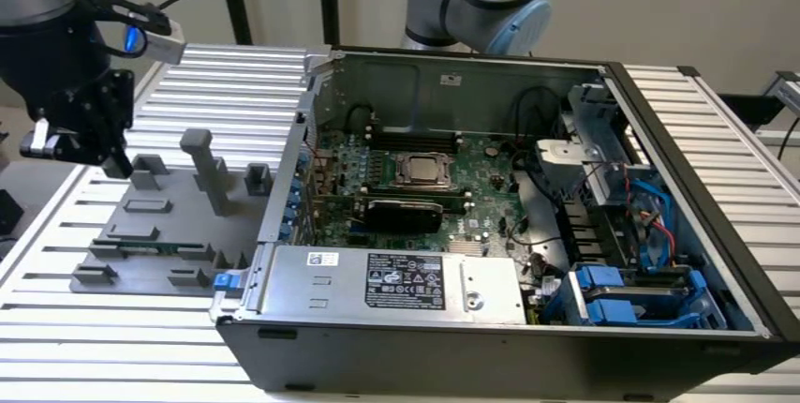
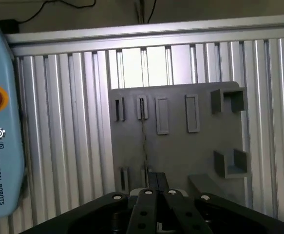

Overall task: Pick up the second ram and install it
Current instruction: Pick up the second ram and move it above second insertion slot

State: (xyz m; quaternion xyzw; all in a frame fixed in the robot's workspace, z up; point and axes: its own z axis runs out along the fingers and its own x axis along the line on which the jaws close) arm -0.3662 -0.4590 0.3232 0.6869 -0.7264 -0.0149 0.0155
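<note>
- Hovering my gripper point(image 1: 111, 161) above the grey holder tray point(image 1: 187, 234), fingers pressed together, gripping nothing.
- The second ram point(image 1: 140, 247) sits edge-up in the tray's slots, a thin green strip; I'd square the jaws across its long edge, centred.
- The motherboard point(image 1: 488, 197) lies well apart, at the exterior view's middle.

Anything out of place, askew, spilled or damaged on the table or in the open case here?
Nothing stands out. The second ram stands straight on edge in the gray fixture. The gripper is shut and clear of it. The open computer case sits squarely, with no loose parts visible.
</note>
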